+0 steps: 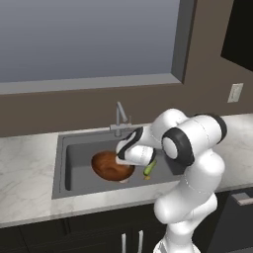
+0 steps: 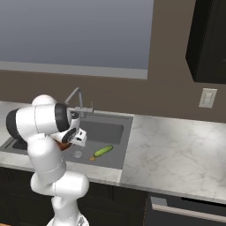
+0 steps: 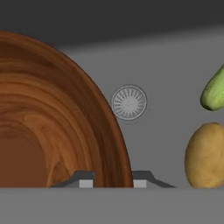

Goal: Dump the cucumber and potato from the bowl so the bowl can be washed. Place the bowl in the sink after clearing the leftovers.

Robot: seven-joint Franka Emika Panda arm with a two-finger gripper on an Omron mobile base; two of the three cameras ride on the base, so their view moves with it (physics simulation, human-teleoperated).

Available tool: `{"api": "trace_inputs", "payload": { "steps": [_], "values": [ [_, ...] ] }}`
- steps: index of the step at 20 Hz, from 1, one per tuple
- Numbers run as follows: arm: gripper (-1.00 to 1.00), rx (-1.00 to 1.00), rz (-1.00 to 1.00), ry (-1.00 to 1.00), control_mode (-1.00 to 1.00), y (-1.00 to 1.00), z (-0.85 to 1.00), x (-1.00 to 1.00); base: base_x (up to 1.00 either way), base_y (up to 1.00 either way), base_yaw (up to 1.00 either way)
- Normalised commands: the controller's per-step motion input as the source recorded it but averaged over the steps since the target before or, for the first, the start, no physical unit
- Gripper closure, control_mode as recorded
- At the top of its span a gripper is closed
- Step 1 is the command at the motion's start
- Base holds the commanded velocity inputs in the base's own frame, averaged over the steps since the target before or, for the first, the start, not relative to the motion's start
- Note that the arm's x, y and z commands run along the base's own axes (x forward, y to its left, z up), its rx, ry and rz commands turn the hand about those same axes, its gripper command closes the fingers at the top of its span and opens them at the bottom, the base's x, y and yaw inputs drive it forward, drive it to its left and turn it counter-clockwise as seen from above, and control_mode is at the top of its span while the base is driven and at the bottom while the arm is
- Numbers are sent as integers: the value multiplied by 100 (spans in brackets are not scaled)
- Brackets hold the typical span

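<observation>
Bowl held above sink floor, cucumber and potato in sink basin.

Bowl (image 1: 111, 166) is held up above the sink (image 1: 74, 158) floor, nothing in it; its wooden inside is bare in the hand view. Claw (image 3: 113, 179) straddles the bowl rim, one finger either side, narrowly parted and pinching it. Cucumber (image 2: 103, 151) and potato (image 3: 205, 155) lie loose on the sink floor beside the bowl, close to each other. Hand view adds the round drain (image 3: 129, 103) just past the rim; left base view adds the faucet (image 1: 120, 117) behind on the marble desk (image 1: 27, 178).
</observation>
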Motion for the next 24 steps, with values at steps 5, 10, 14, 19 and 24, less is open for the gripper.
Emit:
{"api": "trace_inputs", "payload": {
  "steps": [5, 10, 14, 19, 24],
  "values": [
    [100, -15, 0, -2, -100, 2, -26, 4, 0, 0, 0],
    [100, -20, 0, 0, -100, 0, -52, 0, 0, 0, 0],
    [100, -12, 0, 0, -100, 1, -26, 0, 0, 0, 0],
    [100, 0, 0, 0, -100, 2, 0, 0, 0, 0, 0],
    [-100, -1, 0, 1, -100, 3, 0, 0, 0, 0, 0]
  ]
}}
